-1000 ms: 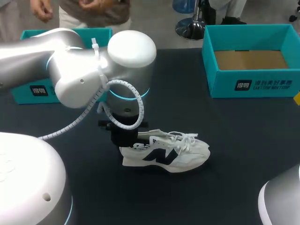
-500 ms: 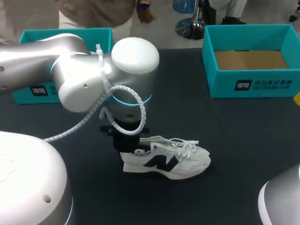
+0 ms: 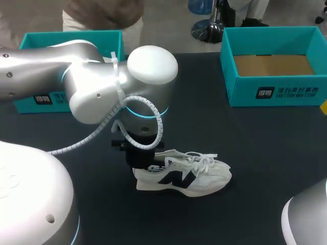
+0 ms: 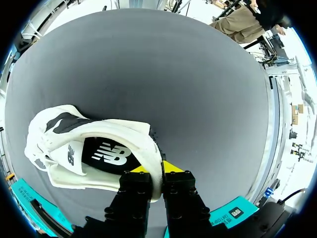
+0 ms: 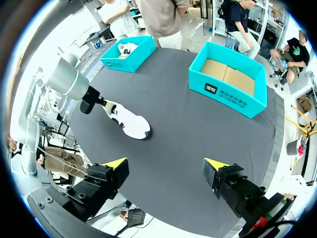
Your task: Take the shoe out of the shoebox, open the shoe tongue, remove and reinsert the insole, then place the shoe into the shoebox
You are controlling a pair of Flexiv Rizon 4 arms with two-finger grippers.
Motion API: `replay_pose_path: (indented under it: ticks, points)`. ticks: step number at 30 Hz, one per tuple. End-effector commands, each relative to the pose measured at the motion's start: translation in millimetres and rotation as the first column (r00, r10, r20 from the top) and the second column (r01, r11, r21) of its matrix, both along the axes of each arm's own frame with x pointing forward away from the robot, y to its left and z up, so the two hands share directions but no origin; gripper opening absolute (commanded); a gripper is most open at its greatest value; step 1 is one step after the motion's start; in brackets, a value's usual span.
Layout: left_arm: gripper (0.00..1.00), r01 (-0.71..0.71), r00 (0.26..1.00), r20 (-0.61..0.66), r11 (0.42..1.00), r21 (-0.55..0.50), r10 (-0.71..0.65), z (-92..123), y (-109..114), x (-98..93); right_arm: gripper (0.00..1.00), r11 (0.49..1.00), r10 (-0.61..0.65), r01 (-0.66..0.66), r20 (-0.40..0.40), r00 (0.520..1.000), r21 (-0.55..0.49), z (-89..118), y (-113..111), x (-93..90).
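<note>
A white sneaker [image 3: 184, 176] with a dark side logo lies upright on the black table, toe pointing right. My left gripper [image 3: 143, 161] comes down on its heel and is shut on the heel collar. In the left wrist view the yellow tips [image 4: 171, 166] pinch the white heel rim of the sneaker [image 4: 74, 161], and the black insole [image 4: 106, 154] shows inside. An empty teal shoebox [image 3: 276, 92] stands at the back right. My right gripper [image 5: 166, 163] hangs open high above the table's near side, far from the sneaker [image 5: 130, 121].
A second teal box [image 3: 30, 38] stands at the back left, partly hidden by my left arm; in the right wrist view this box [image 5: 126, 52] has something white inside. Bare black tabletop [image 3: 245, 148] lies between the sneaker and the shoebox.
My left arm has moved slightly right and toward the table's near edge, taking the sneaker with it by the heel. The right gripper has stayed still.
</note>
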State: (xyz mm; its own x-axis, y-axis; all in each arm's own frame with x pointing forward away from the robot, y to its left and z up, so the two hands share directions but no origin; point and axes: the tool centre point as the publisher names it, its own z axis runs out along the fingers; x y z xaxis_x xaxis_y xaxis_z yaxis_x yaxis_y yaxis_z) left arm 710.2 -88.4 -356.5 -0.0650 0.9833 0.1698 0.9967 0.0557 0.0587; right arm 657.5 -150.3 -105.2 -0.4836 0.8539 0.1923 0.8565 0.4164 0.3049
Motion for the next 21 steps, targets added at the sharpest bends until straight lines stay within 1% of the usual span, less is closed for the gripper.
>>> replay_pose_path:
  ticks: [1,2,3,4,6,10,13,15,18,21]
  points:
    - [0.7,-0.001,1.0,0.005,1.0,0.01,0.001,-2,-4,0.5,1.0,1.0,0.001,-0.001,-0.006,1.0,-0.001,0,0,3.0]
    - [0.87,-0.002,1.0,0.006,1.0,0.011,0.002,-1,-4,0.6,1.0,1.0,0.001,-0.001,-0.006,1.0,-0.001,0,0,3.0]
    - [0.98,-0.003,1.0,0.008,1.0,0.01,0.003,1,-3,0.4,1.0,1.0,0.001,-0.001,-0.006,1.0,-0.001,0,0,3.0]
    - [1.0,-0.004,1.0,0.009,1.0,0.009,0.004,4,-3,0.2,1.0,1.0,0.001,-0.001,-0.006,1.0,-0.001,0,0,3.0]
    - [1.0,-0.007,1.0,0.015,1.0,0.002,0.007,11,-3,-1.0,1.0,1.0,0.001,-0.001,-0.006,1.0,-0.001,0,0,3.0]
    - [1.0,-0.021,1.0,0.009,0.998,-0.056,0.022,33,1,-1.5,1.0,1.0,0.001,-0.001,-0.006,1.0,-0.001,0,0,3.0]
    - [1.0,-0.067,0.998,-0.01,0.989,-0.13,0.066,56,12,-1.1,1.0,1.0,0.001,-0.001,-0.006,1.0,-0.001,0,0,3.0]
    - [1.0,-0.111,0.994,-0.043,0.977,-0.18,0.105,67,22,-1.5,1.0,1.0,0.001,-0.001,-0.006,1.0,-0.001,0,0,3.0]
    - [1.0,-0.211,0.977,-0.088,0.948,-0.237,0.195,74,40,-4.4,1.0,1.0,0.001,-0.001,-0.006,1.0,-0.001,0,0,3.0]
    - [1.0,-0.315,0.945,-0.179,0.906,-0.284,0.272,72,58,-7.9,1.0,1.0,0.001,-0.001,-0.006,1.0,-0.001,0,0,3.0]
